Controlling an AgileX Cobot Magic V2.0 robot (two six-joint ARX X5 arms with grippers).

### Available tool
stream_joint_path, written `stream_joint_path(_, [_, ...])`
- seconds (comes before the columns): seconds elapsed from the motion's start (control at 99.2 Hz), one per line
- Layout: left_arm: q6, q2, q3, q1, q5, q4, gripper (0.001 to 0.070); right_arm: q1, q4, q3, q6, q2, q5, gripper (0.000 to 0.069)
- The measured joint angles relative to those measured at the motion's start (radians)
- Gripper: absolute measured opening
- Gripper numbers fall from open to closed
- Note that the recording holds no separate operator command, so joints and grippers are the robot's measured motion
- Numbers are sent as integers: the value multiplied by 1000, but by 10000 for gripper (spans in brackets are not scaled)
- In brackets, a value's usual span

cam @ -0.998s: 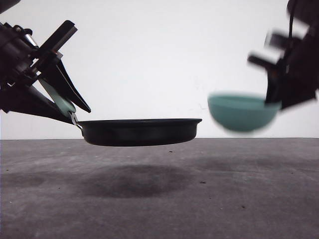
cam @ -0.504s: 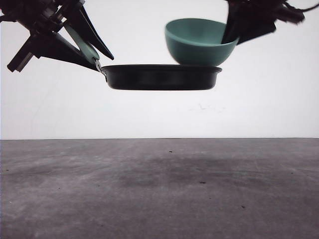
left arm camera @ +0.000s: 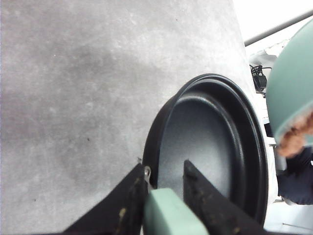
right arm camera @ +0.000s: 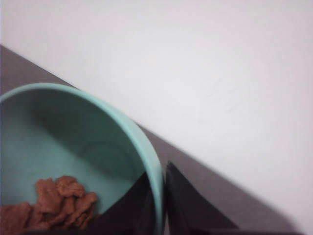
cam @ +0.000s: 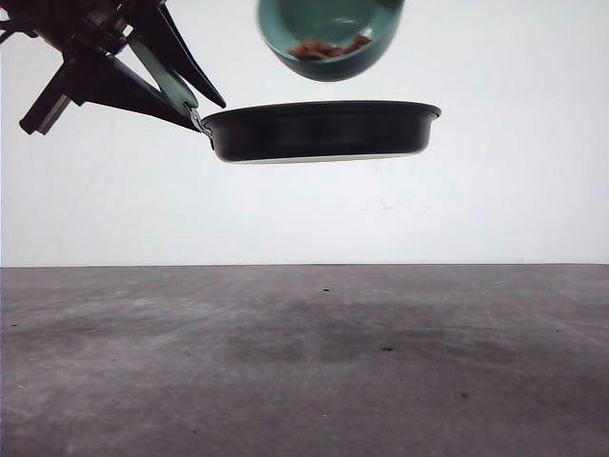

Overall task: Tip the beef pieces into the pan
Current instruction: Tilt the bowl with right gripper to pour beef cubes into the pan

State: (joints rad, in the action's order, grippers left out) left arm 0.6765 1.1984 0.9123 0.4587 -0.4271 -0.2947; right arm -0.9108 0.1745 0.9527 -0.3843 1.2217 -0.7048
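Note:
High above the table hangs the black pan (cam: 324, 131), level, with my left gripper (cam: 202, 112) shut on its mint-green handle (cam: 169, 81). The left wrist view has the pan's (left arm camera: 210, 147) inside bare, the handle (left arm camera: 171, 215) clamped in that gripper (left arm camera: 164, 177). Over the pan's middle a teal bowl (cam: 328, 38) is tipped with its mouth toward the camera. The beef pieces (cam: 328, 48) lie heaped against its lower wall. My right gripper (right arm camera: 157, 178) is shut on the bowl's rim (right arm camera: 146, 152), and the beef pieces (right arm camera: 54, 200) sit low in the bowl.
The grey table (cam: 304, 362) lies far below both held things, with a white wall behind. In the left wrist view the bowl (left arm camera: 291, 93) and some beef (left arm camera: 298, 137) hang past the pan's far rim.
The bowl has moved left over the pan and tipped further, so the beef pieces now show at its lower wall. The pan rose slightly and shifted a little right.

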Motion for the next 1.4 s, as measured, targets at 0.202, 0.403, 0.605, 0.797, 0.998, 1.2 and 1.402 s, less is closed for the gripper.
stream_joint_path(0.202, [12,0,0,2,-28,0,108,-46,137,0,-312,4,-6,18])
stream_joint_path(0.403, [23,0,0,2,-34,0,107,-48,262,0,-571,4,-3,18])
stream_joint_path(0.605, [26,0,0,2,-34,0,107,-50,285,0,-656,4,39,18])
stream_joint_path(0.797, [27,0,0,2,-34,0,107,-64,339,0,-714,4,75,17])
stream_joint_path(0.998, [27,0,0,-5,-33,2,107,-71,417,0,-789,4,111,17])
stream_joint_path(1.2, [27,0,0,-26,-32,7,107,-71,426,0,-831,4,154,17])
stream_joint_path(1.402, [27,0,0,-38,-28,7,106,-70,495,0,-838,4,178,17])
